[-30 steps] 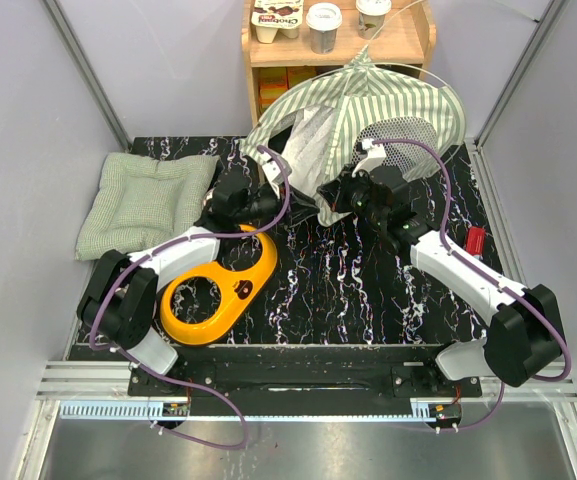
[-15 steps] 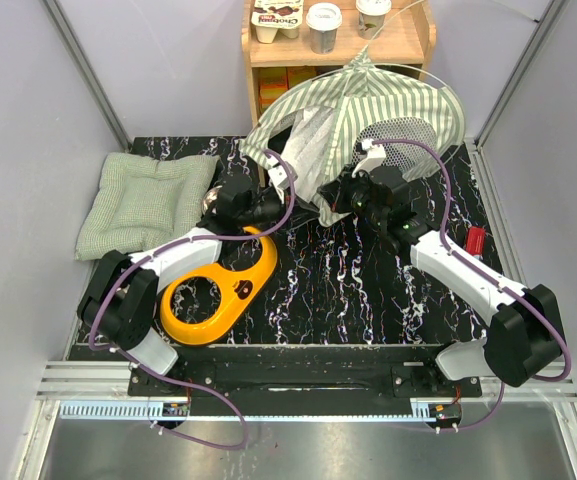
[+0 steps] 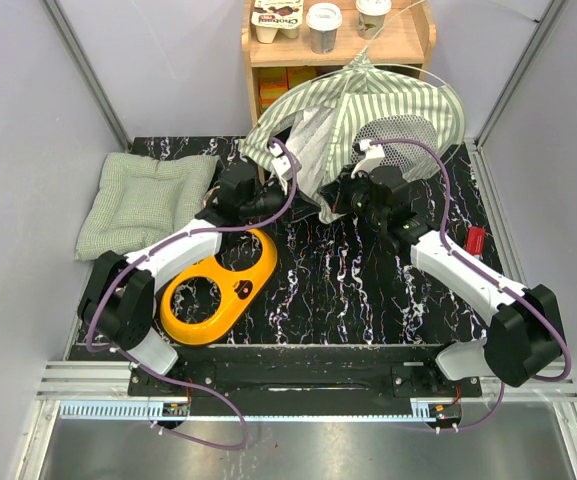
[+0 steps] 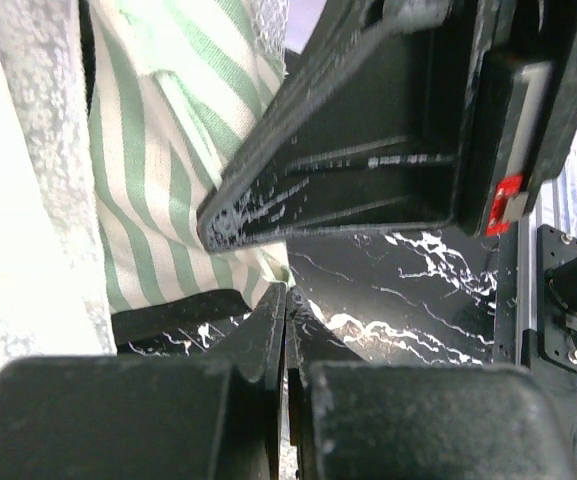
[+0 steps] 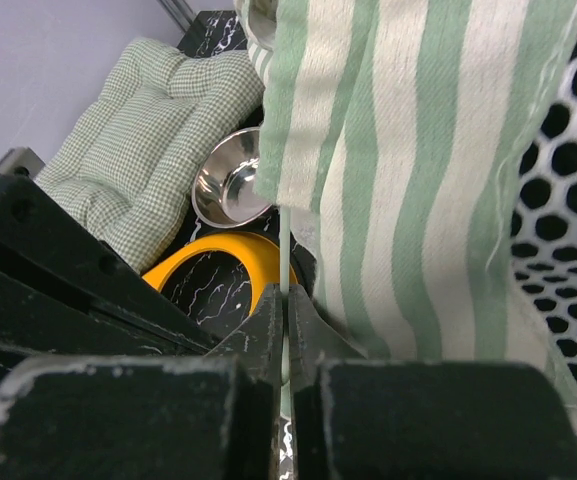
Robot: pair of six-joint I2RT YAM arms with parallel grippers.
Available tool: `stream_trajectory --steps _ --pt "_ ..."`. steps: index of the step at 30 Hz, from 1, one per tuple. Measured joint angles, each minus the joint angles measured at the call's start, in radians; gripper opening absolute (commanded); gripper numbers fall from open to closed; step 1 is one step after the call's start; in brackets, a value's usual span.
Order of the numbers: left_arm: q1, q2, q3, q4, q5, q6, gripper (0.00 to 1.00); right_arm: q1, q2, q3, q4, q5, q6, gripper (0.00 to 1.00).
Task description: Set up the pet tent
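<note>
Only the right wrist view shows the right gripper [image 5: 284, 305] clamping the pet tent's [image 3: 368, 100] pale-green fabric edge. The left gripper [image 4: 286, 305] sits closed at the tent's 8 o'clock. Black marbled table [image 3: 348, 290], grey walls [image 3: 28, 100].

text: I read "Chobani" | on: yogurt multipack [image 3: 276, 18], top of wooden shelf [image 3: 408, 45] | other labels: too small to read

The black marble tabletop [image 3: 348, 290] is bare in the middle, so there is room to pass there. The round yellow plastic bowl holder [image 3: 218, 285] blocks the front left. The soft green checked cushion [image 3: 143, 200] fills the far left. The big green-and-white striped fabric tent [image 3: 368, 105] crowds the back, in front of the wooden shelf [image 3: 408, 45]. A small red thing [image 3: 475, 240] sits near the right edge.
</note>
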Motion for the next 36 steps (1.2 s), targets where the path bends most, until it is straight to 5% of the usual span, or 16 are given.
stream_trajectory --steps 19,31,36 --pt "0.039 0.0 0.113 -0.177 -0.005 0.033 0.0 -0.009 0.0 -0.011 0.029 -0.071 -0.026 0.0" --pt "0.039 0.003 0.111 -0.175 -0.006 0.053 0.0 -0.014 -0.003 -0.006 0.002 -0.078 -0.002 0.42" --pt "0.039 0.005 0.101 -0.162 -0.012 0.068 0.0 -0.019 -0.027 0.021 -0.021 -0.077 0.015 0.47"
